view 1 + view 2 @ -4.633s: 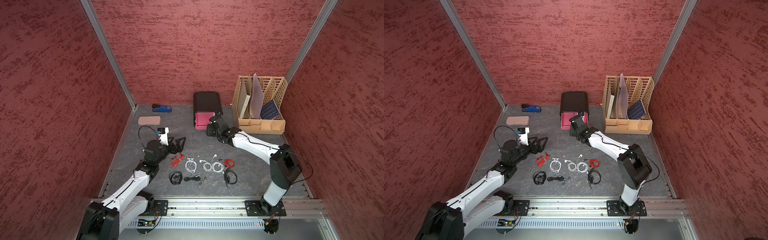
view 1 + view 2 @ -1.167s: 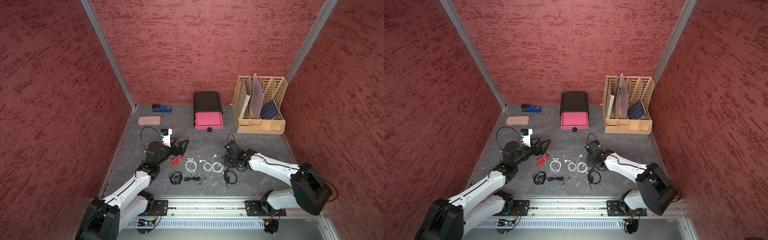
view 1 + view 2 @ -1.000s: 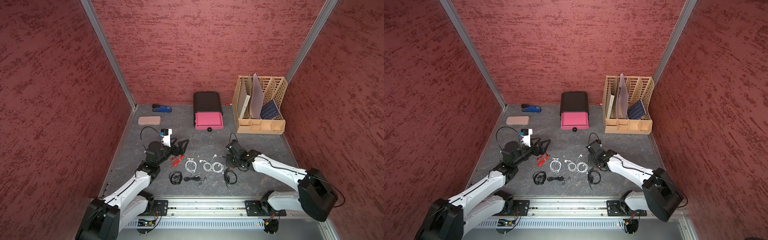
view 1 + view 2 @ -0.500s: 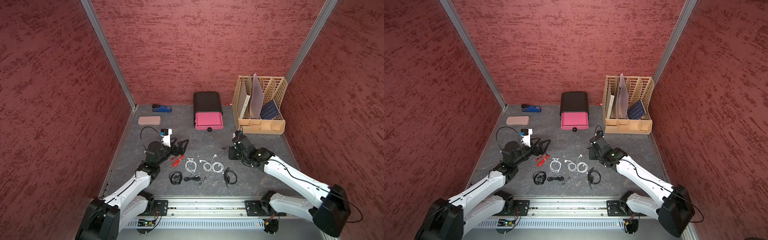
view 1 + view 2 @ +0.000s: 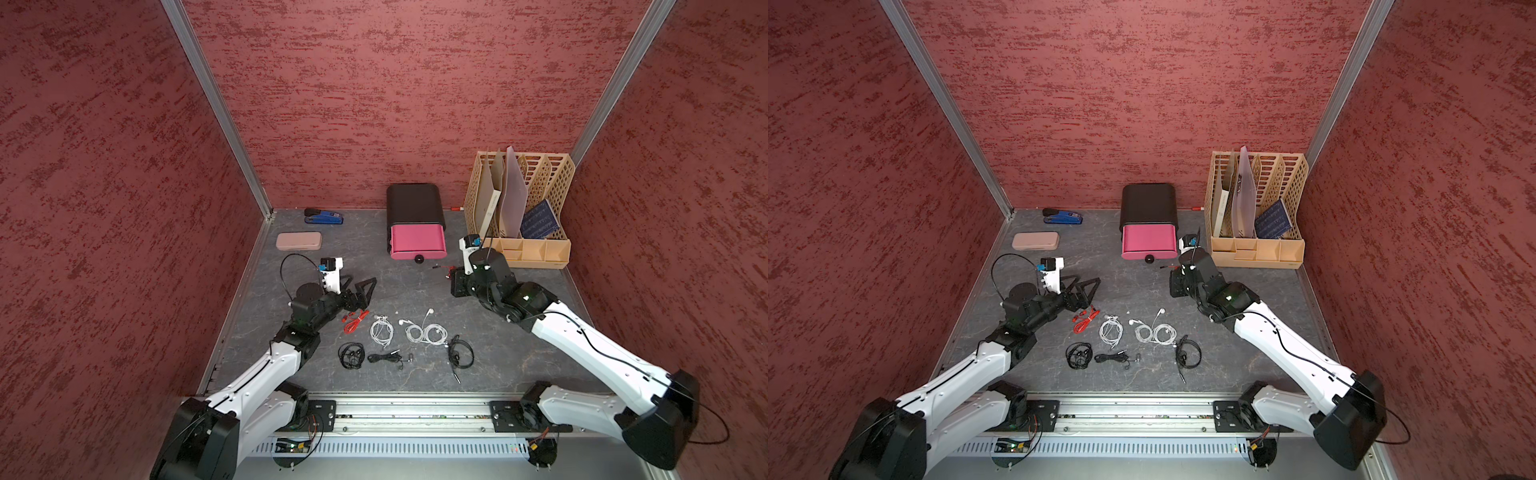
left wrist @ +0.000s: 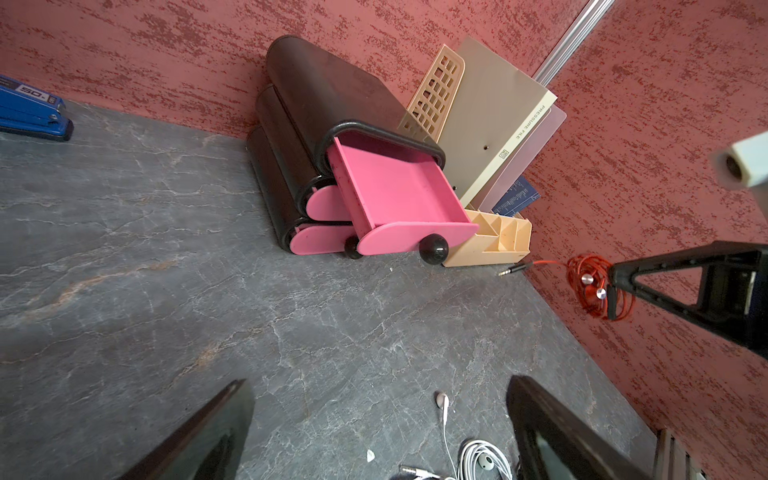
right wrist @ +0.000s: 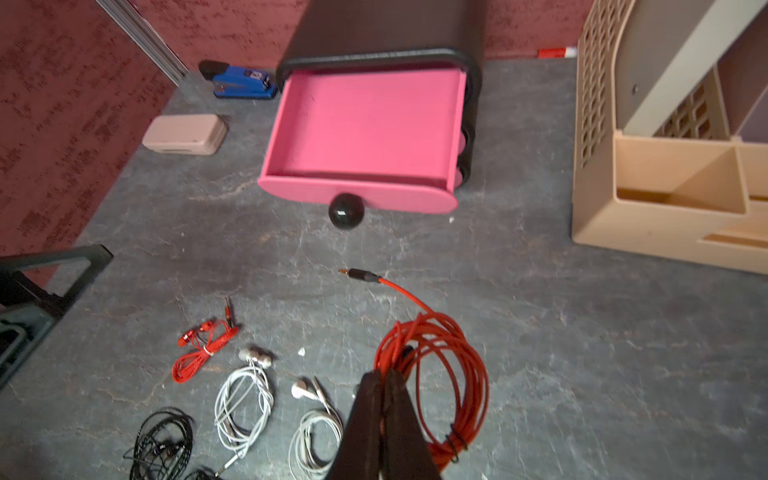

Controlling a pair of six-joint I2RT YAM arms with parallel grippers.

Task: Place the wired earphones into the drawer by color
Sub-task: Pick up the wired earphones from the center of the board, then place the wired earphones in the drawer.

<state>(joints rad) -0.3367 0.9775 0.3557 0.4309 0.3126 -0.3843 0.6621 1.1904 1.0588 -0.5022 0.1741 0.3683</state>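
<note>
Left of centre in a top view: left gripper [image 5: 360, 294] high over the grey table [image 5: 415, 286], jaws spread wide, holding nothing, just beside one red earphone bundle [image 5: 353, 322]. To its right, lying loose in two rows: three white bundles [image 5: 381, 330] and, below them, three black bundles [image 5: 352, 355]. Upper centre: pink top drawer [image 5: 417, 239] pulled open and bare inside; two lower drawers, per the left wrist view, shut. Right of centre, seen closest in the right wrist view: right gripper [image 7: 384, 376] clamped tight on the second red bundle [image 7: 436, 365], lifted clear of the table, plug end sticking out toward the drawer. Nothing filed yet by the look of it; one bundle in transit, seven to go. Open floor between gripper and drawer front. Beige file organizer [image 5: 519, 208] close on the right, and the drawer's raised front lip to clear before any release.
</note>
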